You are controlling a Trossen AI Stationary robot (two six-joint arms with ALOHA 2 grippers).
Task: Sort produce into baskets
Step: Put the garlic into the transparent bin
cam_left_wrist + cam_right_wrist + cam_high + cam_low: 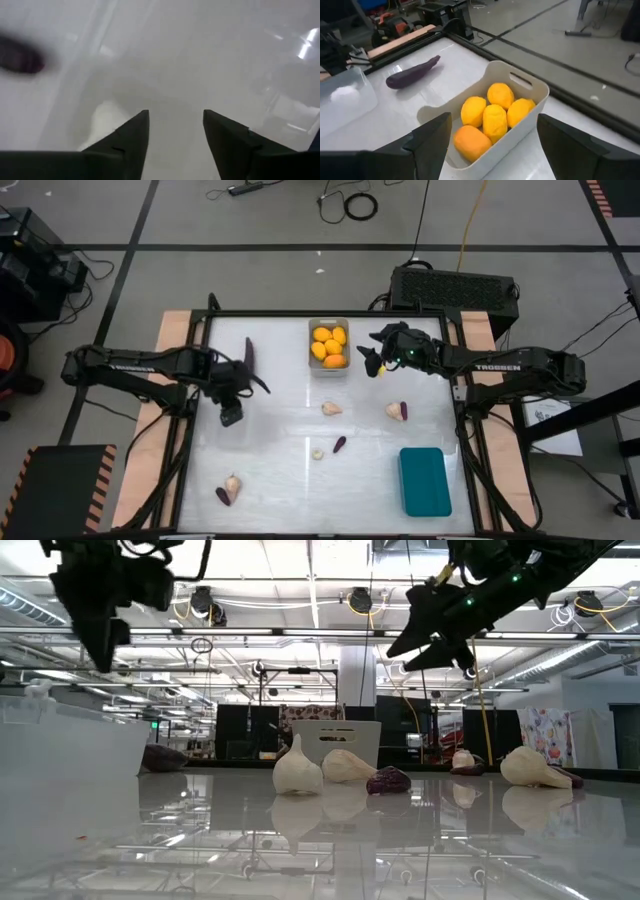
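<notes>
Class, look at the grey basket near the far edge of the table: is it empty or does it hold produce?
It holds produce. The grey basket contains five yellow-orange fruits, piled together inside its walls in the right wrist view.

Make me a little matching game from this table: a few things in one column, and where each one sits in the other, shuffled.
Things:
1. yellow-orange fruits
2. teal bin
3. long purple eggplant
4. right gripper

Places:
A. on the bare table, beside the grey bin
B. near the table's front right corner
C. piled inside the grey bin
D. hovering just right of the grey bin, fingers apart

Pairs: 1-C, 2-B, 3-A, 4-D
</notes>
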